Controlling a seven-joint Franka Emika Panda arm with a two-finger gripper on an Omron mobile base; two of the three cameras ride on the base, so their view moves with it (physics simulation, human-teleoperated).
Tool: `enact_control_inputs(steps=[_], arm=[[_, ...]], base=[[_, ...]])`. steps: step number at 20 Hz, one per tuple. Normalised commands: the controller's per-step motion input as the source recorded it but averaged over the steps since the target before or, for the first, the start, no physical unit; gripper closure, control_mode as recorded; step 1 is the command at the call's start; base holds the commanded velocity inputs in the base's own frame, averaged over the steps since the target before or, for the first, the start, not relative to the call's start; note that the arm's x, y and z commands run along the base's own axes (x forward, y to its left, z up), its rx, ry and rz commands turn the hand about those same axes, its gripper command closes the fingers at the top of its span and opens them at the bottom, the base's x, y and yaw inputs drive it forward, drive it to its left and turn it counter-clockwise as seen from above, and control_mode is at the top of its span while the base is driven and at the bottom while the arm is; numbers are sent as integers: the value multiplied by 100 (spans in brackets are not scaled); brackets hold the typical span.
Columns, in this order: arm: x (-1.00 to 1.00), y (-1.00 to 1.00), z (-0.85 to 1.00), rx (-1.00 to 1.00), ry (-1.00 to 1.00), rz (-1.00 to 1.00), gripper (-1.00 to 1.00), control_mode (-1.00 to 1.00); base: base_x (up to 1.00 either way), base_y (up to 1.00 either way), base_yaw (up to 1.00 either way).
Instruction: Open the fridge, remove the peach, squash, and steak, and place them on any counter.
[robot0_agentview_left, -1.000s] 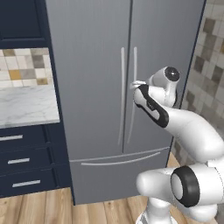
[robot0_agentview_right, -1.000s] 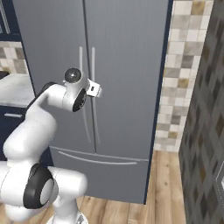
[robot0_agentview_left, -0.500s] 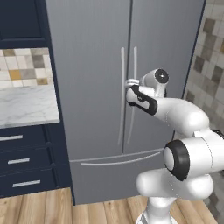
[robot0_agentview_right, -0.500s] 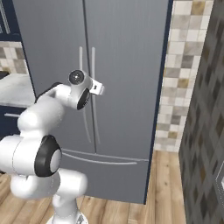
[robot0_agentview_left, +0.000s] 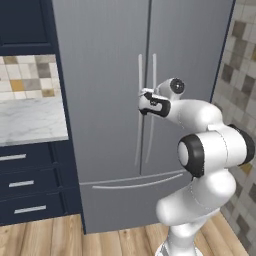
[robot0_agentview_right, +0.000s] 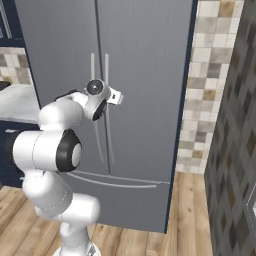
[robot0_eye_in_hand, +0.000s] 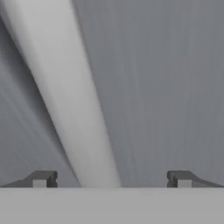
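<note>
My end effector (robot0_eye_in_hand: 111, 179), fingers spread and gripping nothing, faces the closed fridge (robot0_agentview_left: 115, 60) with one door handle (robot0_eye_in_hand: 70, 100) off-centre between them; closing now risks a skewed grip that slips when I pull the door.

Folded tightly at the elbow, upper arm bulging out to the side of the base, forearm reaching forward and level at about mid-height. Wrist turned so the hand points straight ahead. Gripper (robot0_agentview_left: 143, 101) held out at the forearm's far end, small and dark-tipped. Fingers (robot0_eye_in_hand: 42, 178) spread wide apart, jaws open, one tip at each side of the hand view.
</note>
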Motion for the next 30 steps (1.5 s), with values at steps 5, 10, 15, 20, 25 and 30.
enact_control_inputs(steps=[5, 10, 15, 20, 25, 30], arm=[[75, 0, -21, 0, 0, 0, 100, -100], [0, 0, 0, 0, 0, 0, 100, -100], [-33, -5, 0, 0, 0, -1, 100, -100], [-100, -60, -3, 0, 0, -13, 100, -100], [-100, -76, -8, 0, 0, -16, 100, -100], [-100, -65, -15, 0, 0, -14, 100, -100]], base=[[0, 0, 0], [0, 0, 0], [0, 0, 0], [0, 0, 0], [0, 0, 0], [0, 0, 0]])
